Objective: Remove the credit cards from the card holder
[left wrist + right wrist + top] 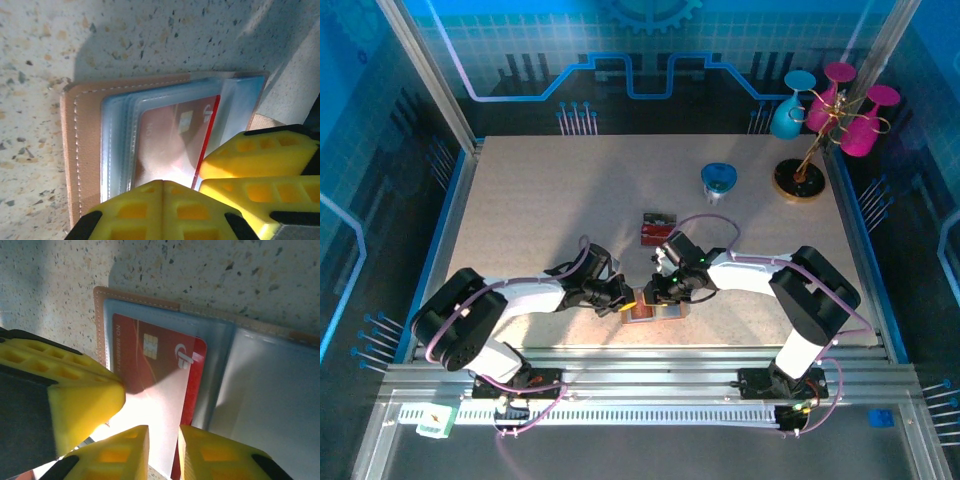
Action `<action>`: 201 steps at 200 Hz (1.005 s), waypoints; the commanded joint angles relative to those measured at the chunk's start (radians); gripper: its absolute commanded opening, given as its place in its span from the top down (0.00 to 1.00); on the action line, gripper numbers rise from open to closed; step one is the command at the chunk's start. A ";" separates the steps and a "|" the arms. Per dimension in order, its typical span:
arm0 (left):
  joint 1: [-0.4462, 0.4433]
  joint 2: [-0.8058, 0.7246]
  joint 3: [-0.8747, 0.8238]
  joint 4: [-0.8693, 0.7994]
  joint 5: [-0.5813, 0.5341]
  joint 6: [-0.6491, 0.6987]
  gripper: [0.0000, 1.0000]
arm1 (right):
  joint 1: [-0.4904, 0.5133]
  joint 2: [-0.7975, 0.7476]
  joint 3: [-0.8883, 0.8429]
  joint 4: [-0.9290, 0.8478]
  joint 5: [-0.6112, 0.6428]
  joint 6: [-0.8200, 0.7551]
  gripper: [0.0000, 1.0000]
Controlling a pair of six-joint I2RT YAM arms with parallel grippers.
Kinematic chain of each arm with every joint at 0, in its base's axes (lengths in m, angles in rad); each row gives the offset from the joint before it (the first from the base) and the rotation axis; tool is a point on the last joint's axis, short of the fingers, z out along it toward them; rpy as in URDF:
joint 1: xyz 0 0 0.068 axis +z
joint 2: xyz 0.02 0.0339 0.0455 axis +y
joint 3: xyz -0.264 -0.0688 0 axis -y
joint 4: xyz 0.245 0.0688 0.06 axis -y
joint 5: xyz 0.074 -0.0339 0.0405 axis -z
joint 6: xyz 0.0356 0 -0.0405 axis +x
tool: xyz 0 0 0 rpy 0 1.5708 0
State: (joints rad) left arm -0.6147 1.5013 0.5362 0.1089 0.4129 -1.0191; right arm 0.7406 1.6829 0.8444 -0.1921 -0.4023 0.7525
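From above, the card holder lies open near the table's front edge with both arms converged on it: the left gripper on its left side, the right gripper just beside, and a loose card lying well apart behind them. With the tips this crowded, the two pincers may well knock each other. In the left wrist view the left fingers are pressed together at the holder's near edge, while the red card sits under a clear sleeve. If that press is light, I judge the whole holder will drag along once the card is tugged. In the right wrist view the right gripper stands a little spread over the red card's near edge, with no bite that I can see. The likely failure is pinching sleeve and card together — then nothing slides out, or the thin card slips free.
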 commanded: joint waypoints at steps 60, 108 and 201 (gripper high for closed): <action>-0.012 0.004 0.023 -0.079 -0.051 0.036 0.95 | 0.013 0.036 0.029 0.003 -0.021 -0.007 0.80; -0.011 0.000 0.025 -0.080 -0.050 0.030 0.95 | 0.013 0.052 0.026 -0.005 -0.008 -0.005 0.77; -0.012 -0.010 0.037 -0.116 -0.066 0.044 0.94 | 0.014 0.009 0.043 -0.098 0.049 -0.018 0.74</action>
State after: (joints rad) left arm -0.6220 1.5024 0.5568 0.0566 0.3779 -0.9928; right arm 0.7414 1.7096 0.8646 -0.2153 -0.3923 0.7509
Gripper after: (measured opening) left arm 0.060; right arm 0.253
